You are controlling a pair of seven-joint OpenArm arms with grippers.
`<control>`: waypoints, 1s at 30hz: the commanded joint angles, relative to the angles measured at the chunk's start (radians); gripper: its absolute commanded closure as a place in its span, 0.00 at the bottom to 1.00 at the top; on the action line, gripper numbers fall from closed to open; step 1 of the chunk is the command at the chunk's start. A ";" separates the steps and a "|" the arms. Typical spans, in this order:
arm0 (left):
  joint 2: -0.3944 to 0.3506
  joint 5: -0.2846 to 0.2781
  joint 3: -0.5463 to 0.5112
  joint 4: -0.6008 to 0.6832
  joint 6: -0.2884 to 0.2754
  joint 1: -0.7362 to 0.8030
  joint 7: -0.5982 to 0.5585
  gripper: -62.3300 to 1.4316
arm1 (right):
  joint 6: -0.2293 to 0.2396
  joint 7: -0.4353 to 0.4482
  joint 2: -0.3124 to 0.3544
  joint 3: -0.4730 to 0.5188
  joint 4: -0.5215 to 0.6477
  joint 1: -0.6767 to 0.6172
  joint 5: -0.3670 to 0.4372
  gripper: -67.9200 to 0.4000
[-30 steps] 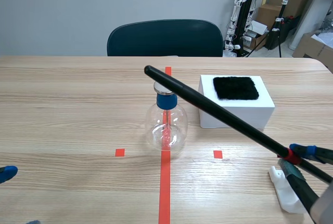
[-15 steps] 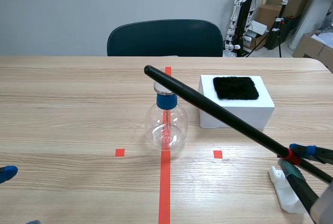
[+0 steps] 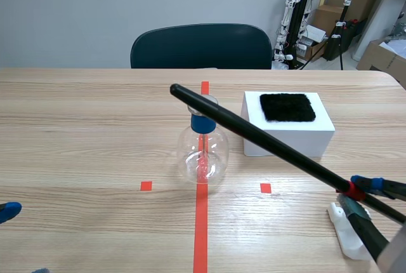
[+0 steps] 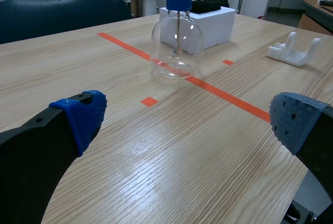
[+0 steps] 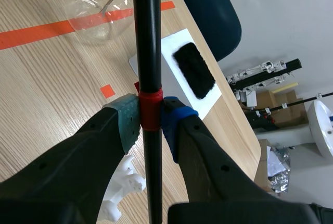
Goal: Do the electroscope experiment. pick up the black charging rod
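A long black charging rod [image 3: 254,136] with a red band slants up across the table, its far tip over the metal cap of the glass electroscope flask [image 3: 203,155]. My right gripper [image 3: 359,192] is shut on the black charging rod at the red band, low at the right. In the right wrist view the black charging rod [image 5: 147,52] runs between the pads of the right gripper [image 5: 150,118], with the flask [image 5: 99,13] ahead. My left gripper [image 4: 182,120] stands open near the table's front left, the flask [image 4: 177,31] well ahead of it.
A white block [image 3: 287,124] with a black fur pad [image 3: 287,106] on top stands right of the flask. A white rod stand [image 3: 351,238] lies under the right gripper. A dark chair [image 3: 201,46] stands behind the table's far edge.
The rod's far tip has dropped and shifted slightly left, now lying across the flask's cap. The left arm has not moved.
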 commanded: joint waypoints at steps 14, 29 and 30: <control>-0.009 -0.011 -0.001 0.016 -0.002 0.002 -0.046 0.00 | -0.011 0.030 0.008 0.007 0.006 0.008 0.005 0.98; -0.009 -0.011 -0.001 0.016 -0.002 0.002 -0.046 0.00 | -0.011 0.026 0.008 0.007 0.006 0.008 0.031 0.95; -0.009 -0.011 -0.001 0.016 -0.002 0.002 -0.046 0.00 | -0.011 0.026 0.008 0.007 0.006 0.008 0.031 0.94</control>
